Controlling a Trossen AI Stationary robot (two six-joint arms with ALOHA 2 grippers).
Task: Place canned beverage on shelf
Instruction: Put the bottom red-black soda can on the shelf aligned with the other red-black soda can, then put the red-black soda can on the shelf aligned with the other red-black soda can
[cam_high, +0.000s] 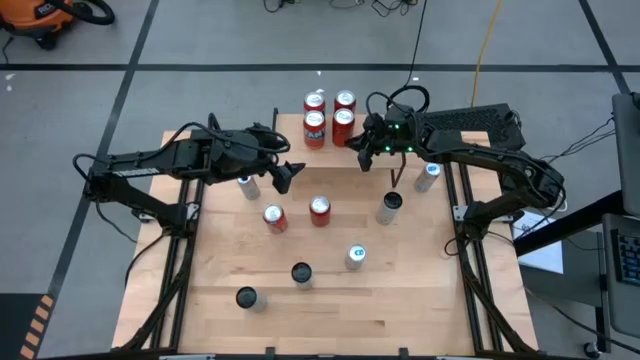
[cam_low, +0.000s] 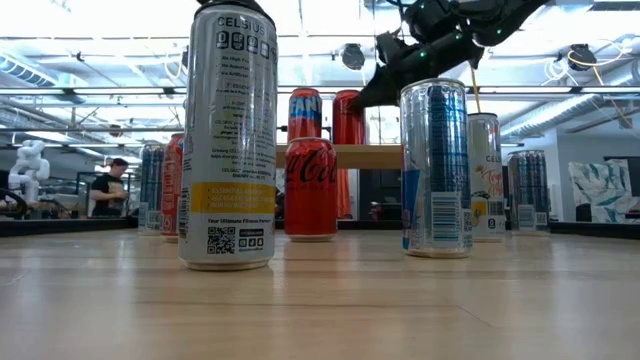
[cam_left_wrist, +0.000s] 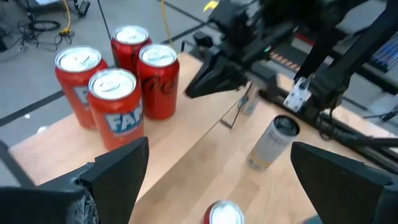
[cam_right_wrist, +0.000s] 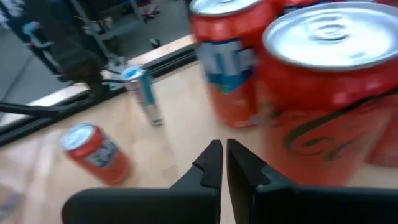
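The shelf (cam_left_wrist: 186, 140) stands at the table's far middle, and its top (cam_low: 372, 156) bears several red cans (cam_high: 330, 112). My right gripper (cam_high: 356, 150) is shut and holds nothing. It hovers just right of the nearest red cola can (cam_right_wrist: 323, 93), and a small gap to that can shows in the left wrist view. My left gripper (cam_high: 285, 176) hangs open over the table left of the shelf, above the loose cans, with nothing between its fingers (cam_left_wrist: 118, 168).
Loose cans stand on the table: a silver one (cam_high: 247, 186) under my left arm, two red ones (cam_high: 274, 217) (cam_high: 320, 210), grey ones (cam_high: 390, 207) (cam_high: 428, 176) at the right, and several more toward the near edge (cam_high: 301, 273). A person sits in the room beyond (cam_low: 105, 185).
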